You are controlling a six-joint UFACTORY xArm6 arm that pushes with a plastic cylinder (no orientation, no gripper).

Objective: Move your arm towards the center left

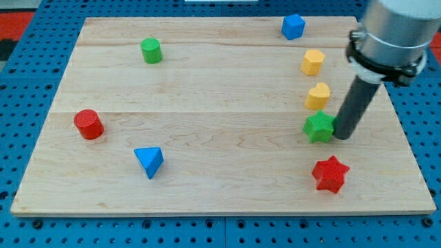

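My tip (342, 136) sits low on the board's right side, a bare rod with nothing clamped and no jaws to open or close, and it rests just beside the green star (319, 127), seemingly touching that block's right edge. The star lies at nine o'clock from the tip, directly on the line toward the centre left of the board (207, 103), which is where the arm is meant to go. That is the main risk: a straight sweep leftward would likely shove the star along with it. At eleven o'clock from the tip stand a yellow heart (318, 96) and, farther up, a yellow hexagon (312, 62), with a blue cube (293, 26) beyond near the top edge; swinging upward to dodge the star could clip these. A red star (330, 173) sits at six o'clock, close below. Far off around nine o'clock are a blue pyramid (149, 161), a red cylinder (89, 124) and a green cylinder (151, 50), near the target area, so overshooting might nudge the red one.
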